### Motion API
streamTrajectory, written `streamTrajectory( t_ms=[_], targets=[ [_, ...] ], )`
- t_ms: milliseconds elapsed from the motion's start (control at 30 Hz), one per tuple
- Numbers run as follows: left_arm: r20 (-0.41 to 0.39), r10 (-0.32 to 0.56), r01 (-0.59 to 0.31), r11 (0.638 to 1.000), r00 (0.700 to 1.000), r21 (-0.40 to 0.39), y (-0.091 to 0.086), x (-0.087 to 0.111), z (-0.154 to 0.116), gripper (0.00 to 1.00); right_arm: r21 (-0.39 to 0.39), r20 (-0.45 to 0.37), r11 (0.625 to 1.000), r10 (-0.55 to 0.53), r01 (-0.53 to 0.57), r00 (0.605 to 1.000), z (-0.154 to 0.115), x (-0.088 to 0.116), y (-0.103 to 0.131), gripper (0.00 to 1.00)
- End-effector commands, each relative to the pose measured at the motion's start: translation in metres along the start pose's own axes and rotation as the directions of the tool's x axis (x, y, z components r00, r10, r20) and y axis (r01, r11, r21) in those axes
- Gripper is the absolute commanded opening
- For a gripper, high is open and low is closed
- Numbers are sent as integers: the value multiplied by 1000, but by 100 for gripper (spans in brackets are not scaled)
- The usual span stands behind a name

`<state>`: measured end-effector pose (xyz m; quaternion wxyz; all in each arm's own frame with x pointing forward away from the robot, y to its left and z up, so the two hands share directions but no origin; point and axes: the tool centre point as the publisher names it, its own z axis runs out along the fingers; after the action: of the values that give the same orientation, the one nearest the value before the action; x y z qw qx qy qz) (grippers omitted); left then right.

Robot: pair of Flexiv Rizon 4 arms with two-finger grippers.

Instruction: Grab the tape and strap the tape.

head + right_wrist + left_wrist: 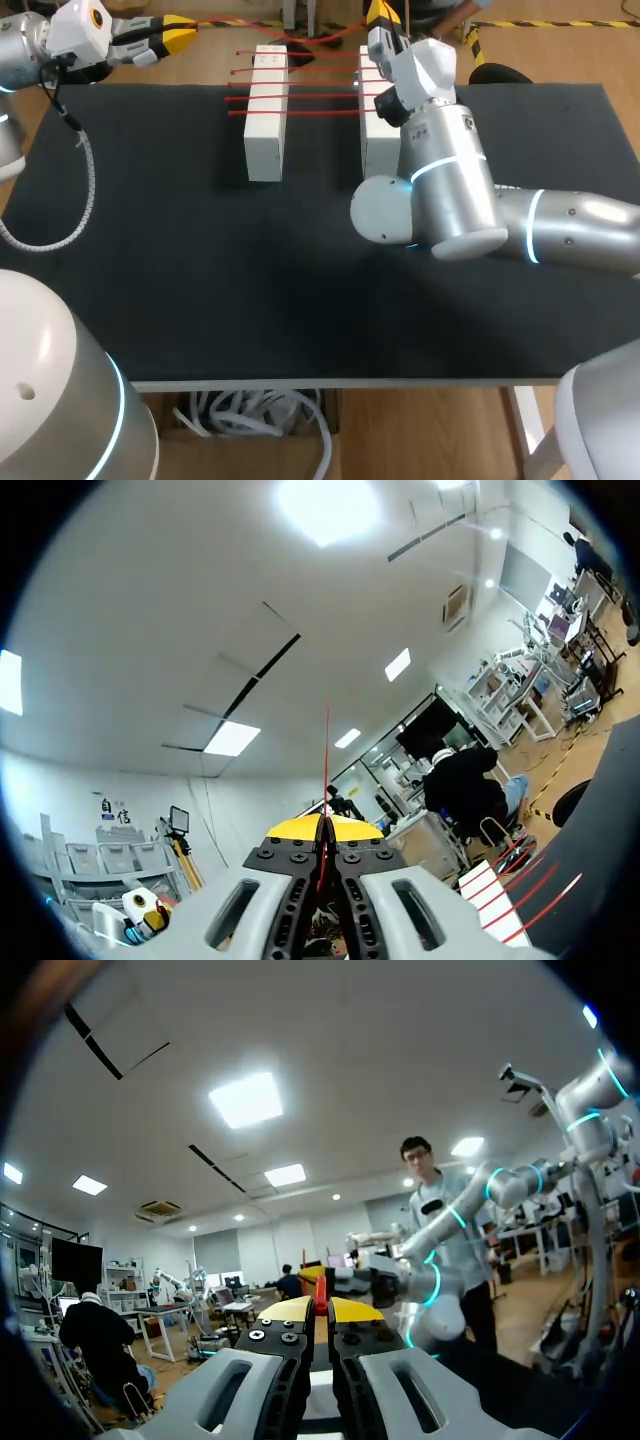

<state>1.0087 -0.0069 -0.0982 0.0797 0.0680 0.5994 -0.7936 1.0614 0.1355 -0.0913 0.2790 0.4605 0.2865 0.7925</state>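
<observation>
The left claw (320, 1309) and the right claw (323, 830) each pinch the thin red tape (325, 755) near the far ends of 2 white rectangular blocks (266, 110) on the black worktop (200, 280). Uneven pulling could slip the tape free or drag a block askew.

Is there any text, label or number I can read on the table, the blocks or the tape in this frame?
No readable text.
White block: faint small marks on its top face, too small to read.
Red tape: no print visible.
Black table: no print visible.
</observation>
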Motion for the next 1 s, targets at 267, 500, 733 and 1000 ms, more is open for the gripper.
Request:
streamTrajectory(
  t_ms=[267, 500, 733, 1000],
  targets=[
    [0, 1, -1, 1000, 1000, 1, 0, 0, 0, 0, 19, -1, 1000, -1, 1, 1000, 0, 0, 6, 0],
    [-116, -111, 105, 993, 987, -59, -18, -4, 12, 0, 19, -1, 1000, -1, 1, 1000, 0, 0, 6, 0],
    [-130, -241, 215, 959, 962, -187, -27, -2, 23, 0, 19, -1, 1000, -1, 1, 1000, 0, 0, 6, 0],
    [-23, -343, 309, 871, 939, -381, -31, 6, 26, 0, 19, -1, 1000, -1, 1, 1000, 0, 0, 6, 0]
  ],
)
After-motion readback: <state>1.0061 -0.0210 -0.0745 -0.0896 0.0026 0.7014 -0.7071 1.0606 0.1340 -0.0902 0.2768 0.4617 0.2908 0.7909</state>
